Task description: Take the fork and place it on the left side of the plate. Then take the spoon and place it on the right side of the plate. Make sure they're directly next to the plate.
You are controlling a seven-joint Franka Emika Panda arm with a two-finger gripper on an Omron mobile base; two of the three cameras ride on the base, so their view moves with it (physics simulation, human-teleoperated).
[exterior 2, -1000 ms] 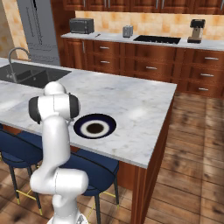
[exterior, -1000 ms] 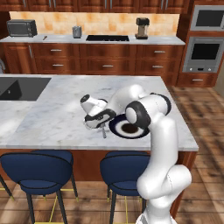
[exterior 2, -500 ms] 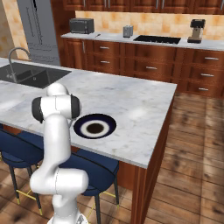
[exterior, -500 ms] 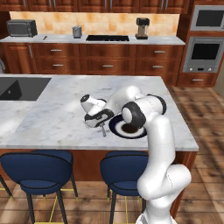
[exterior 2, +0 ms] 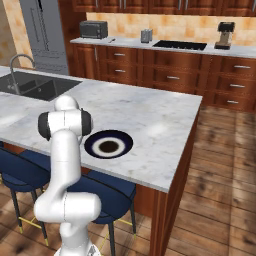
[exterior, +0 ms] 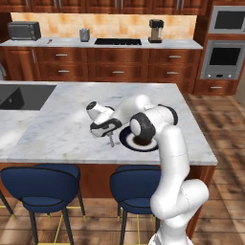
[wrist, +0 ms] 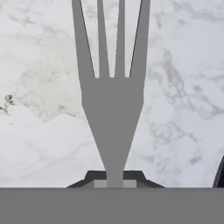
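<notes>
You see the fork (wrist: 112, 109) held in the gripper (wrist: 114, 177): the jaws are closed tight on its slim handle, and in the hand view the four tines point away from the hand, over the white marble counter (wrist: 39, 131). In the left base view the fork (exterior: 111, 140) hangs down from the gripper (exterior: 108, 130), its lower end very near the marble; whether it touches the surface cannot be told. The fork is just beside the left edge of the plate (exterior: 128, 141), on the side away from the arm's elbow. A dark curved edge of the plate (wrist: 219, 173) appears at the lower right border of the hand view, so the plate is close to the fork but apart from it.

The plate (exterior 2: 109, 145) lies flat on the island counter (exterior 2: 150, 120), near its front edge, with its dark navy rim, white ring and brown centre clear in the right base view. The white arm partly covers the plate in the left base view.

Further out, a sink (exterior: 21, 95) is set in the counter on the left. Blue stools (exterior: 40, 184) stand under the front edge. On the back counter stand a toaster oven (exterior: 24, 30) and a coffee machine (exterior: 155, 30).
</notes>
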